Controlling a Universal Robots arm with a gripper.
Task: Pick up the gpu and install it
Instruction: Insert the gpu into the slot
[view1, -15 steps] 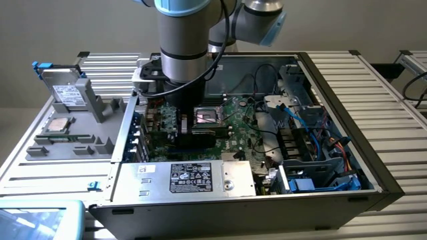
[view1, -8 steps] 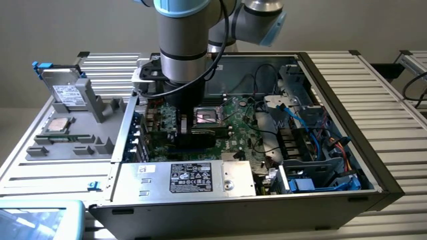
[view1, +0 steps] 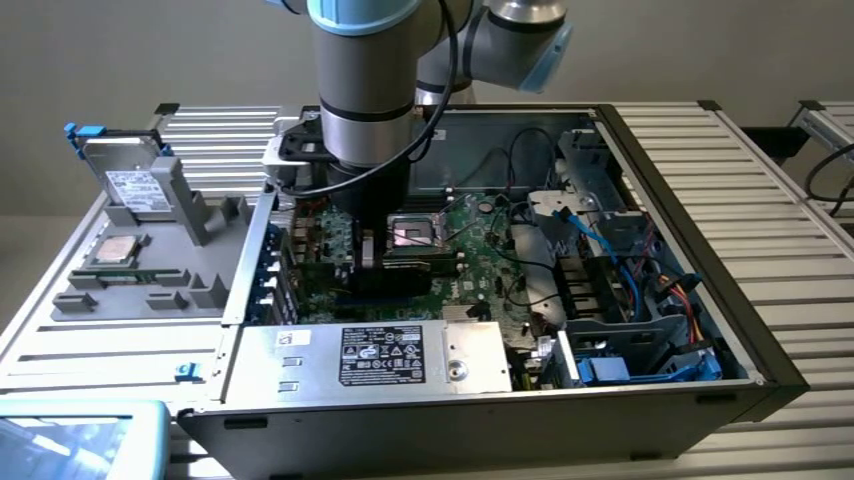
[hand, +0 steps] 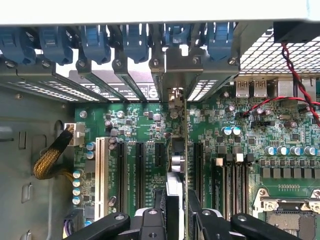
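Note:
The gpu (hand: 178, 150) shows edge-on in the wrist view, a thin green card standing upright over the motherboard (hand: 280, 130). It lies between two black expansion slots (hand: 139, 170), and its silver bracket (hand: 175, 95) reaches the case's rear slot openings. My gripper (hand: 179, 195) is shut on the card, one black finger on each face. In the exterior view the gripper (view1: 363, 262) is low inside the open computer case (view1: 747, 330), and the gpu (view1: 400, 272) is a dark block under it, beside the CPU socket (view1: 414, 232). I cannot tell whether the card's edge is in a slot.
Blue slot latches (hand: 95, 42) line the case's rear wall. A power supply (view1: 387, 355) fills the near side of the case, with cables and drive bays (view1: 627, 300) on the exterior view's right. Left of the case, a grey fixture (view1: 187, 260) holds a hard drive (view1: 134, 190), a processor (view1: 114, 250) and a memory stick (view1: 127, 275).

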